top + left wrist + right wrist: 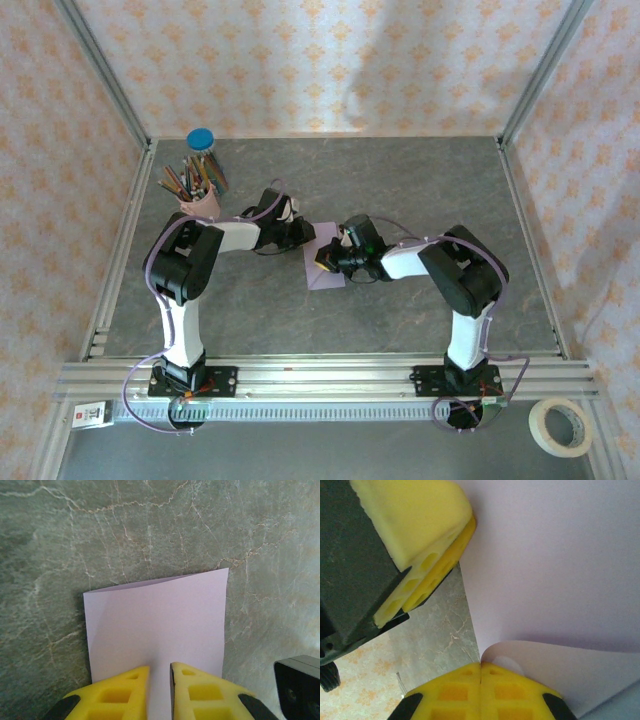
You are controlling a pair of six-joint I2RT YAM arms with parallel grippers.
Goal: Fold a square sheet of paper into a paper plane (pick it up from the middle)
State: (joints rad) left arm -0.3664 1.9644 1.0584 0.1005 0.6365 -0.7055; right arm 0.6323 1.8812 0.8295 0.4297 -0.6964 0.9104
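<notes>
Right tool (481,666) pinches the square sheet of paper (155,620); left tool (160,666), narrowly parted, opposite; pencil cup (200,200) beyond.

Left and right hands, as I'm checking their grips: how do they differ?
The left hand holds its yellow fingers slightly apart; the right hand is shut. The left sits over a flat edge of the pale lilac paper sheet; the right pinches its curled-up flap. Both are at that sheet.

Left gripper (303,235): right gripper (326,258) crowds just ahead; pencil cup (203,190) well behind; bare table (400,180) either side.
</notes>
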